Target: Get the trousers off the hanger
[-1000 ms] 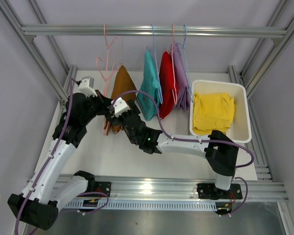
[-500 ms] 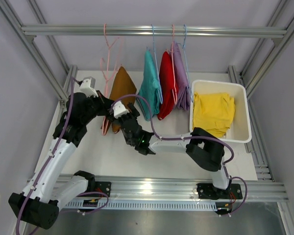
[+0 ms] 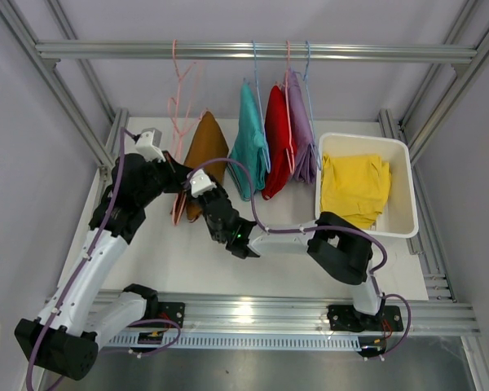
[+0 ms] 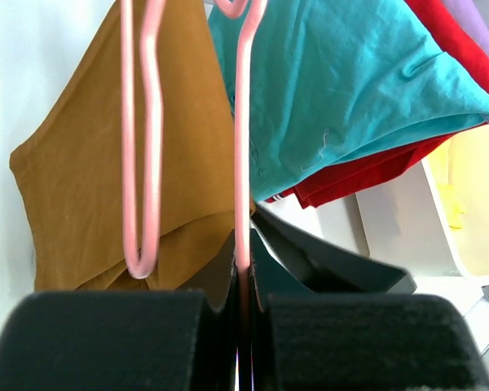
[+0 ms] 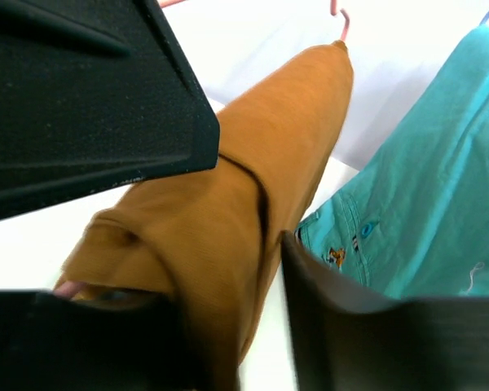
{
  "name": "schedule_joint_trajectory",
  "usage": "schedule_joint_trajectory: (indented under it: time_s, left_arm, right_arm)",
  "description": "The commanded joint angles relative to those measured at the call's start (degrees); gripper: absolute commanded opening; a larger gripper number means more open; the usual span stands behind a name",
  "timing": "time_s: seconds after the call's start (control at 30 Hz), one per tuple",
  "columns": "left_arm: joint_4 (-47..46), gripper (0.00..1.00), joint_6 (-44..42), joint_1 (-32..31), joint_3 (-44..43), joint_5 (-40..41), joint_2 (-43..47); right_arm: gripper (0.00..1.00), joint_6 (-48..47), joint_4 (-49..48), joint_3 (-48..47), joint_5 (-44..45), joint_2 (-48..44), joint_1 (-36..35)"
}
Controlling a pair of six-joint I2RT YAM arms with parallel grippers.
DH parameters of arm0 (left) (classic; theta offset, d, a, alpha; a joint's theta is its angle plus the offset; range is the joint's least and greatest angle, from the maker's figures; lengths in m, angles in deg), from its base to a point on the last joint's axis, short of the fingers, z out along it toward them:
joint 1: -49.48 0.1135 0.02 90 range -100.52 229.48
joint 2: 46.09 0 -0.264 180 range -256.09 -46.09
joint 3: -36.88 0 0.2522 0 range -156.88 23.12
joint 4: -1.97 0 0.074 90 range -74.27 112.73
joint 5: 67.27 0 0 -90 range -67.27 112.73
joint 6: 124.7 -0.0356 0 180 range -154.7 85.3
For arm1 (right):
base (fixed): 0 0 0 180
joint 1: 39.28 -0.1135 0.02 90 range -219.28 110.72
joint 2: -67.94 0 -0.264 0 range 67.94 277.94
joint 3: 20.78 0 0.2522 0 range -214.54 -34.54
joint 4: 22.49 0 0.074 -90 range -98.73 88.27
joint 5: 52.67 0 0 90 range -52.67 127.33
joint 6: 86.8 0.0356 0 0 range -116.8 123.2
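Note:
The brown trousers (image 3: 205,151) hang on a pink hanger (image 3: 179,106) at the left of the rail. The teal (image 3: 248,142), red (image 3: 277,138) and lavender (image 3: 300,130) trousers hang to their right. The yellow trousers (image 3: 354,187) lie in the white bin (image 3: 401,213). My left gripper (image 3: 175,175) is shut on the pink hanger's wire (image 4: 243,163), beside the brown trousers (image 4: 81,179). My right gripper (image 3: 200,191) is open, and its jaws straddle the lower part of the brown trousers (image 5: 228,212) with a gap on the right side. The teal trousers (image 5: 424,187) hang close by.
An aluminium rail (image 3: 253,51) crosses the back and carries the hangers. Frame posts stand at both sides. The white bin (image 4: 399,228) is at the right, beyond the hanging clothes. The two grippers work close together at the brown trousers.
My right arm has folded its elbow in and lowered its gripper a little at the brown trousers. My left gripper has stayed nearly still with the hanger.

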Motion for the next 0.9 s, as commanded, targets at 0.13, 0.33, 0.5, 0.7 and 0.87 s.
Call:
schedule_joint_trajectory:
  time_s: [0.13, 0.33, 0.5, 0.7, 0.87]
  left_arm:
    - [-3.7, 0.00, 1.0, 0.1, -3.1, -4.1, 1.7]
    - [-3.9, 0.00, 1.0, 0.1, -3.0, -4.3, 2.1]
    - [-3.8, 0.01, 1.1, 0.1, -3.1, -4.3, 2.0]
    - [-3.7, 0.01, 0.9, 0.1, -3.0, -3.9, 2.2]
    - [-3.6, 0.00, 0.8, 0.1, -3.0, -3.8, 2.1]
  right_arm:
    - [0.02, 6.6, 8.4, 1.0, -1.7, -5.8, 2.8]
    - [0.00, 7.9, 14.8, 1.5, -3.3, -12.4, 2.7]
    - [0.00, 7.8, 16.1, 1.5, -4.2, -18.2, 2.5]
    - [0.00, 4.7, 17.1, -0.6, -3.8, -20.2, 2.1]
    - [0.00, 1.7, 17.4, -2.1, -3.2, -22.1, 0.7]
